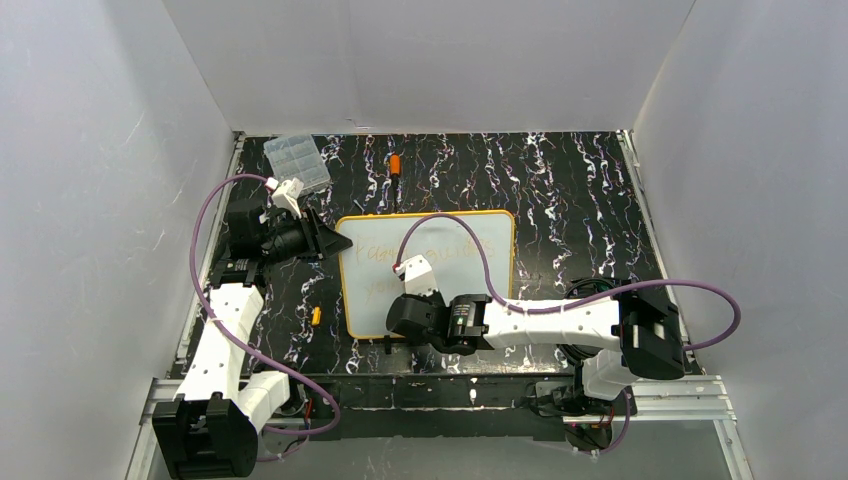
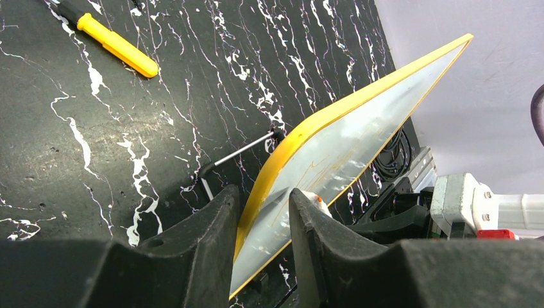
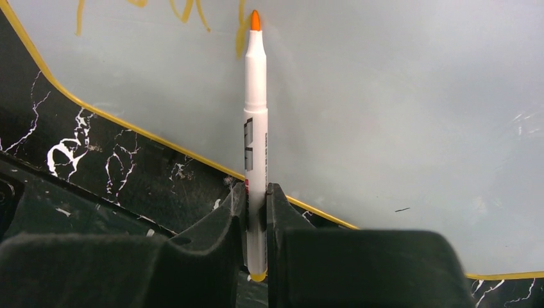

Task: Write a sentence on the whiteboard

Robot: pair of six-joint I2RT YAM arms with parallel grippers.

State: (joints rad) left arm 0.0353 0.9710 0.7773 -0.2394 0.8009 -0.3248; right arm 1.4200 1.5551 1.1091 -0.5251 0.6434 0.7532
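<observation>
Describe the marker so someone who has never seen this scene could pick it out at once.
Find the yellow-rimmed whiteboard mid-table. Over its near-left part the right gripper clamps the marker in its jaws. Unlike the loose orange tool beyond the board, it is white-barrelled, orange-tipped.

The whiteboard looks smooth and glossy, the marker smooth white plastic.
</observation>
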